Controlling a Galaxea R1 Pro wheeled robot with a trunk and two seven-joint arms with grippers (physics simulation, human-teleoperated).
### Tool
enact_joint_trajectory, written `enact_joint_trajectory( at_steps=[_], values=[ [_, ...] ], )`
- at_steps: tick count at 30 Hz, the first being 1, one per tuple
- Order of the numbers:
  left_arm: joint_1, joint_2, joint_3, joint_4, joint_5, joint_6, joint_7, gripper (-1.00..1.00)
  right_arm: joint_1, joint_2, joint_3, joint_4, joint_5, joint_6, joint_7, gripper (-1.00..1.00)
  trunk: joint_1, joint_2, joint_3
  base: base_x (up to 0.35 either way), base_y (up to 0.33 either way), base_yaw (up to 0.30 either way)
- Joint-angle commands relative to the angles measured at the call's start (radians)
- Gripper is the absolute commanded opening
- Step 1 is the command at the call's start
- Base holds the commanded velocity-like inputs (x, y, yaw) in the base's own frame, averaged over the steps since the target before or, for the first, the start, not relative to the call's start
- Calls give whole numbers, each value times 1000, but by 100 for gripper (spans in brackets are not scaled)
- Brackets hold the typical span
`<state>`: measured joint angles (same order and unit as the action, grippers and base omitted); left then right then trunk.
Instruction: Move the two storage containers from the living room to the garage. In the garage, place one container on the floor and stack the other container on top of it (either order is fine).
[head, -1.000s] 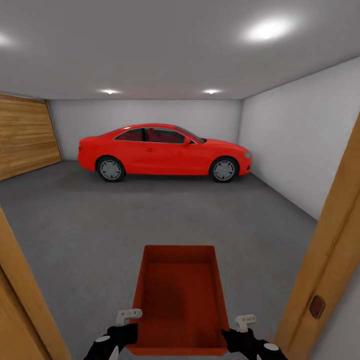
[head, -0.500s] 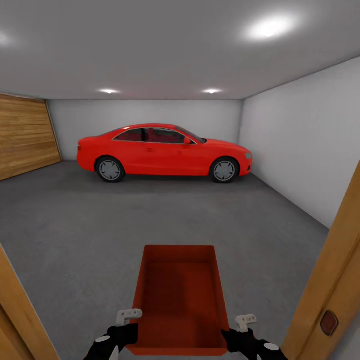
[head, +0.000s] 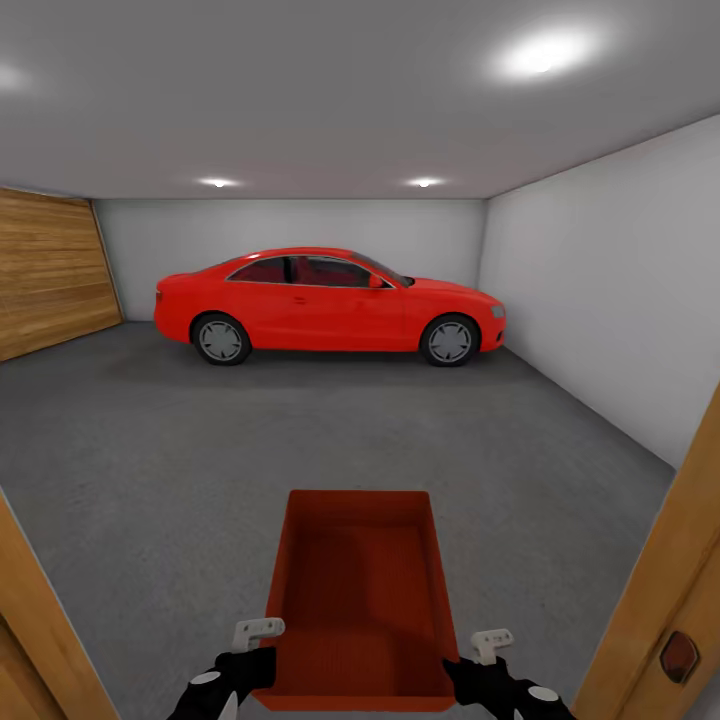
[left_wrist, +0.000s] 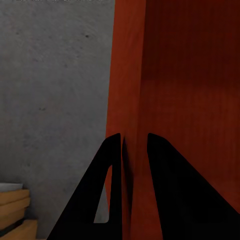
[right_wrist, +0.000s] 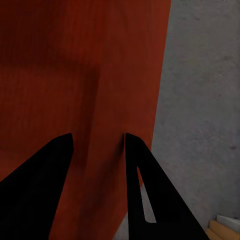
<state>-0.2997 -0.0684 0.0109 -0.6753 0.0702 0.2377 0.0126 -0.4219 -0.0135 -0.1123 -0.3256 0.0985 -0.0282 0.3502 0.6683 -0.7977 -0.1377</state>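
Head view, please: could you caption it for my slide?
Both grippers carry an orange bin through the doorway toward a red car.

The storage container (head: 358, 600) sits at 6 o'clock above the floor (head: 150, 470), the left hand (head: 258, 632) at its 9 o'clock wall, the right hand (head: 490, 643) at 3 o'clock. A car (head: 330, 305) stands at 12 o'clock, before the back wall. A wooden door (head: 50, 270) lies at 10 o'clock.
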Motion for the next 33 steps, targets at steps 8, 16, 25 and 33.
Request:
enact_joint_trajectory(
  at_steps=[8,16,25,33],
  values=[
    [-1,-10,3,-4,8,-14,3,-100,0,15,-1,4,21,-2,9,-100,0,-1,-2,2,2,0],
    [-1,-11,3,-4,8,-14,3,-100,0,15,-1,3,21,-1,10,-100,0,-1,-2,0,0,70],
    [-1,-11,3,-4,10,-14,4,-100,0,15,-1,3,21,-2,10,-100,0,-1,-2,0,0,1],
    [-1,-11,3,-4,10,-14,3,-100,0,15,-1,3,21,-2,10,-100,0,-1,-2,0,0,0]
  ],
)
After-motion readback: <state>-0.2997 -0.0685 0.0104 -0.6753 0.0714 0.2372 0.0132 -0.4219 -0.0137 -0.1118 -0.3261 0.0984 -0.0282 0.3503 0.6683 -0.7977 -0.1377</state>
